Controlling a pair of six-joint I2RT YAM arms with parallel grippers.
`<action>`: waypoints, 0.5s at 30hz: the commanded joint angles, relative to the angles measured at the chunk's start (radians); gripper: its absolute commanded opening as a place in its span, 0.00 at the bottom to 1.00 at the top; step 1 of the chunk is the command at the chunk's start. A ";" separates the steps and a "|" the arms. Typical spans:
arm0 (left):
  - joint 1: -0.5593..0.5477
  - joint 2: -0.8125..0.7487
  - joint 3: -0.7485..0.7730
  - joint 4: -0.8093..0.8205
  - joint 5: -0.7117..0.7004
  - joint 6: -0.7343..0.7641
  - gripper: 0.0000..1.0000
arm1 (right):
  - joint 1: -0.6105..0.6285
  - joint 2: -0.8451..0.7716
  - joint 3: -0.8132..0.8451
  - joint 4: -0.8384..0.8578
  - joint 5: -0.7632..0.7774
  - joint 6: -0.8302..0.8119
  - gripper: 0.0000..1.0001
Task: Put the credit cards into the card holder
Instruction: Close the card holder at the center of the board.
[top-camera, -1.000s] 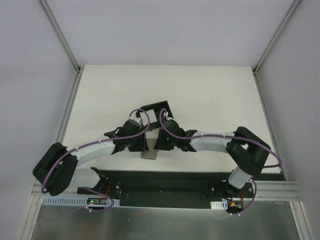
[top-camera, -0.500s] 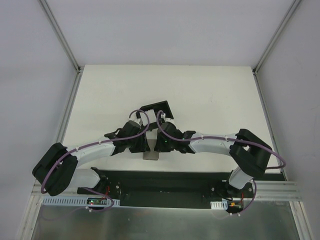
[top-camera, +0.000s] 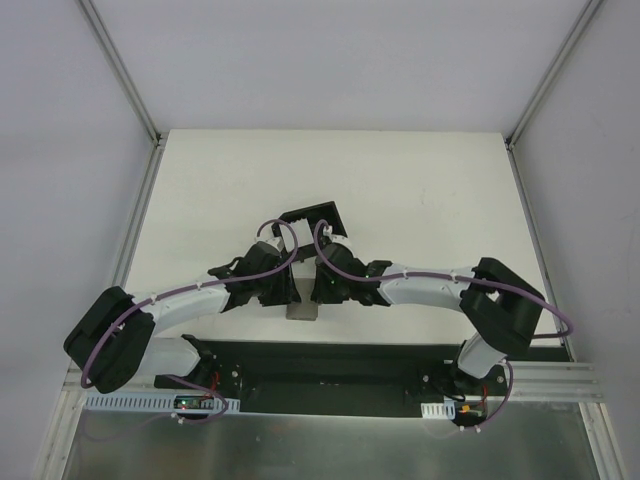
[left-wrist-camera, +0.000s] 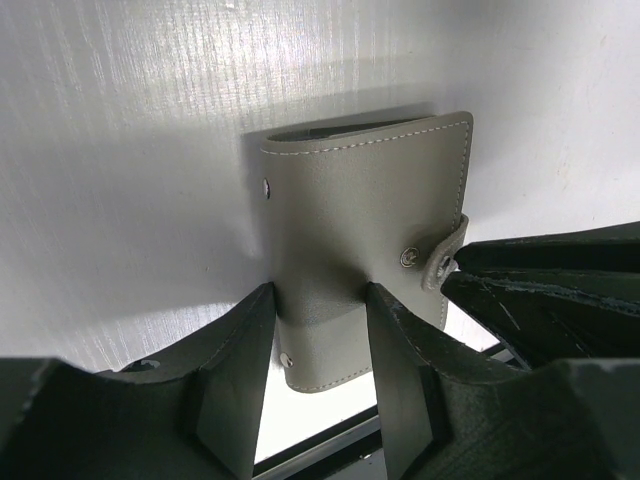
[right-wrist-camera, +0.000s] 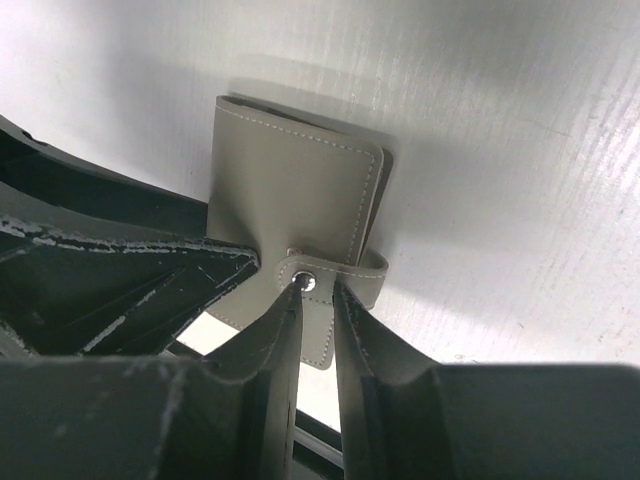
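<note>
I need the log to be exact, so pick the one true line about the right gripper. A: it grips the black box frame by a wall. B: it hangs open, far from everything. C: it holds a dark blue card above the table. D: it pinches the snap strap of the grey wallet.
D: in the right wrist view the right gripper has its fingers closed from both sides on the snap strap of the grey wallet.

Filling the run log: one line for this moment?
left end effector: gripping grey wallet | right end effector: pinching snap strap | wallet: closed | black card holder: untouched
</note>
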 joint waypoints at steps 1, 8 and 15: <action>-0.013 0.021 -0.051 -0.123 -0.022 -0.001 0.42 | 0.005 0.023 0.049 0.010 -0.003 -0.003 0.21; -0.016 0.026 -0.048 -0.123 -0.021 0.005 0.41 | -0.006 0.040 0.064 0.010 -0.011 -0.015 0.21; -0.021 0.024 -0.042 -0.123 -0.022 0.005 0.41 | 0.007 0.075 0.084 0.010 -0.035 -0.016 0.19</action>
